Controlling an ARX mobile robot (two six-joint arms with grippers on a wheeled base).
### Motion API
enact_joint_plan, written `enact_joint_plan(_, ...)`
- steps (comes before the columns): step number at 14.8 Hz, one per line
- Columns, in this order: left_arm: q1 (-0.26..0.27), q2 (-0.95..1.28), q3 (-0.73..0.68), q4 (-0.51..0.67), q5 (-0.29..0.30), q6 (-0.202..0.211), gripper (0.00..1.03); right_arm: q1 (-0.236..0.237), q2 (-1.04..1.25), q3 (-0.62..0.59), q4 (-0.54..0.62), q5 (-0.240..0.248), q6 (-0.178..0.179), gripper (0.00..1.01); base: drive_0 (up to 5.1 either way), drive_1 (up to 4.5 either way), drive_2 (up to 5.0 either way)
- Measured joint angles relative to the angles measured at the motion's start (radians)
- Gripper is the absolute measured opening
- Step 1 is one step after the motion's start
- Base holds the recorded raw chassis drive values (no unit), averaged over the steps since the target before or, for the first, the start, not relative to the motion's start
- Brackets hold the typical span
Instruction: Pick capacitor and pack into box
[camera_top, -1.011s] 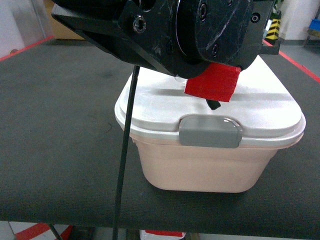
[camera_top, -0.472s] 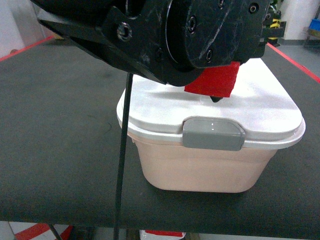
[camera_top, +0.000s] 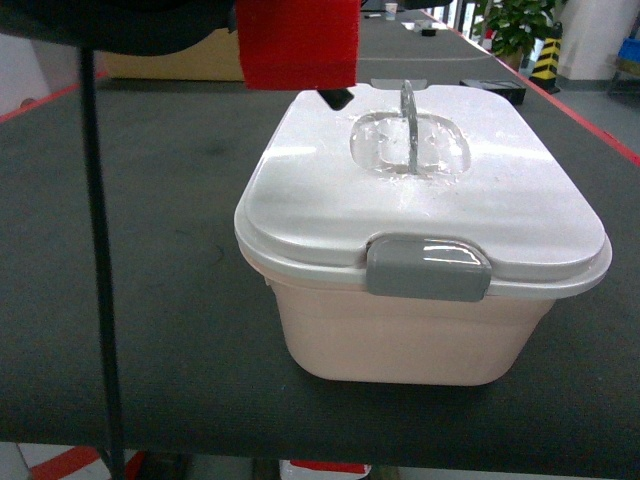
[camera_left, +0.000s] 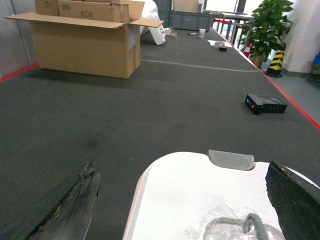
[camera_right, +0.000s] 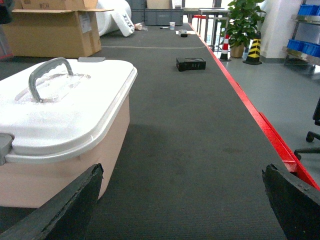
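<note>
Box (camera_top: 420, 300) lidded, latched on desk (camera_top: 150, 300) | our left end effector (camera_left: 182, 200) splayed above lid, right end effector (camera_right: 182, 200) also released, empty | capacitor apparently unseen.

We see a black arm housing (camera_top: 130, 25) wrapped in red tape (camera_top: 298, 42), a thin black cable (camera_top: 100, 250), and scuffed black fingers (camera_left: 60, 210) on both end effectors.

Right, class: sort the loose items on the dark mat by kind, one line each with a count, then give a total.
Pink tub with white lid: 1
Brown cardboard cartons: at least 2
Small black device: 1
Total: at least 4
No capacitor shows in any view, and items at the far end of the mat are too small to sort.
</note>
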Motion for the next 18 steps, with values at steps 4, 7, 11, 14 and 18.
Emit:
enact_joint_plan(4,0.011,-0.156,-0.171,0.082,-0.058,0.054,0.98,0.000,0.000,0.000,0.000,0.000,0.000,0.98,0.0,0.00,0.0)
enact_joint_plan(7,0.046,-0.319,-0.336,0.141,-0.124,0.122,0.98,0.000,0.000,0.000,0.000,0.000,0.000,0.98,0.0,0.00,0.0)
enact_joint_plan(11,0.093,-0.583,-0.622,0.192,-0.162,0.187,0.98,0.000,0.000,0.000,0.000,0.000,0.000,0.98,0.0,0.00,0.0)
enact_joint_plan(14,0.076,-0.626,-0.669,0.177,-0.182,0.180,0.98,0.000,0.000,0.000,0.000,0.000,0.000,0.98,0.0,0.00,0.0)
enact_joint_plan(18,0.070,-0.630,-0.687,0.214,-0.198,0.176,0.98,0.000,0.000,0.000,0.000,0.000,0.000,0.98,0.0,0.00,0.0)
